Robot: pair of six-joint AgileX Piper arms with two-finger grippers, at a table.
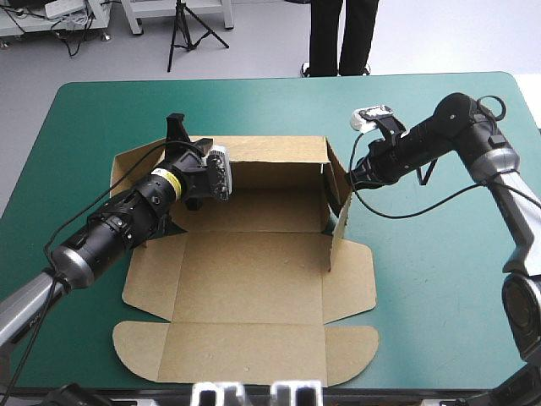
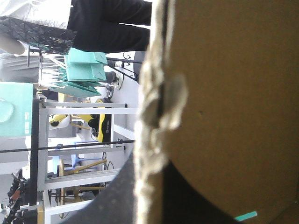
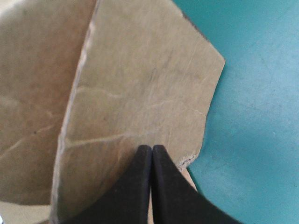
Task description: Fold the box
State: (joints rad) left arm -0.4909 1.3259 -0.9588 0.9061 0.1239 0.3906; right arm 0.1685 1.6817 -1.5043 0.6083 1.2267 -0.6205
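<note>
The left gripper [image 1: 184, 144] is clamped on the box [image 1: 254, 279]. In its wrist view a raw edge of brown board runs up between the two black fingers, one dark on each side, and a broad face of board fills the view beside them. From above, this gripper sits at the box's far left corner, at the left wall. Its arm slants up from the table's near left, and the forearm crosses the box's left flap.

The right gripper [image 3: 152, 150] has its fingers pressed together in one point. The tips are at the face of a round-cornered flap [image 3: 154, 84], with nothing seen held between them. In the high view it meets the box at the far right corner, and its arm bends in from the table's right side.

The box lies mid-table on the teal-green cover [image 1: 423, 279], partly raised. Its far wall [image 1: 279, 161] stands upright and its right wall [image 1: 340, 228] stands on edge. The floor and the near lid panel [image 1: 245, 351], with its rounded flaps, lie flat.
</note>
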